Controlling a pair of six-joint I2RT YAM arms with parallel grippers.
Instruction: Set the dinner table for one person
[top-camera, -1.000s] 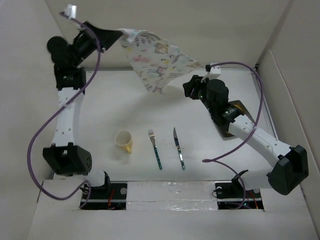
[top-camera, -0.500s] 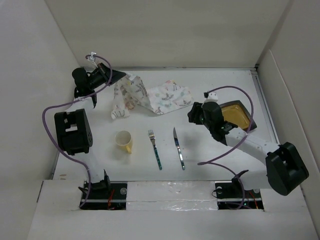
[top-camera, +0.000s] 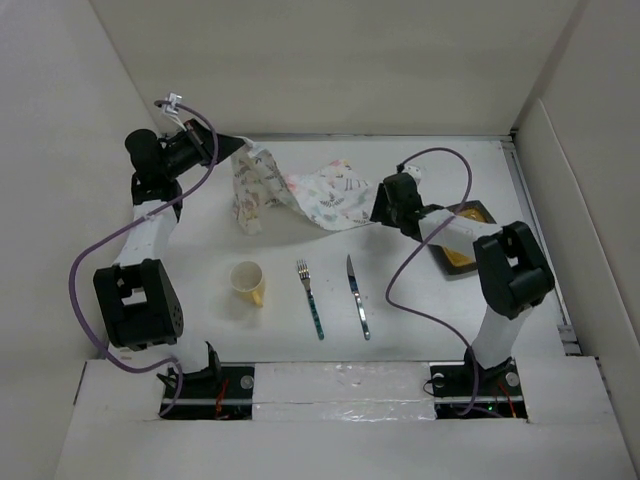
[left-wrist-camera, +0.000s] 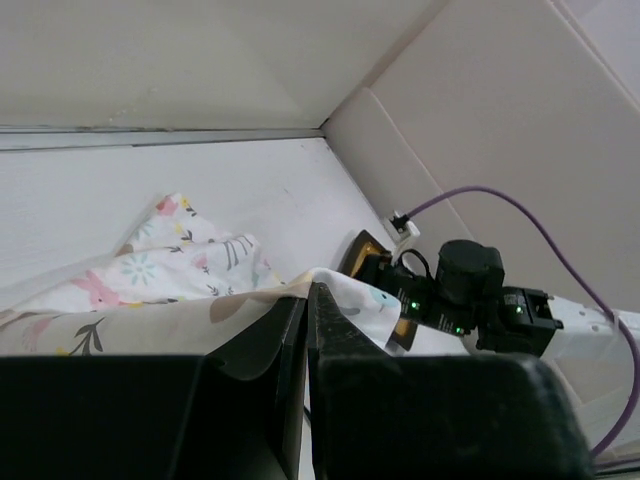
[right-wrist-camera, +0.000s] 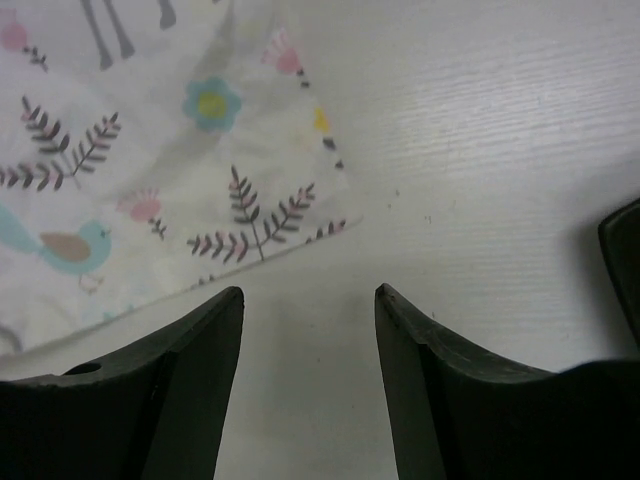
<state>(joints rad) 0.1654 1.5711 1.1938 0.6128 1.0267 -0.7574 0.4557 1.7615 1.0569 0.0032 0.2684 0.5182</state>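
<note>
The patterned cloth (top-camera: 305, 192) lies crumpled across the far part of the white dinner table (top-camera: 250, 330). My left gripper (top-camera: 240, 145) is shut on the cloth's left corner (left-wrist-camera: 250, 300) and holds it high above the table. My right gripper (top-camera: 378, 208) is open and empty, low over the table, just off the cloth's right edge (right-wrist-camera: 150, 180). A yellow cup (top-camera: 248, 281) stands upright at the near left. A fork (top-camera: 310, 297) and a knife (top-camera: 358, 296) lie side by side in the near middle.
A yellow dish (top-camera: 462, 235) on a dark base sits at the right, partly hidden by my right arm. White walls close in the table at the left, back and right. Purple cables loop off both arms.
Both arms have come down from holding the cloth stretched in the air. The cloth now lies on the table. My right gripper has let go of it; my left still holds its corner.
</note>
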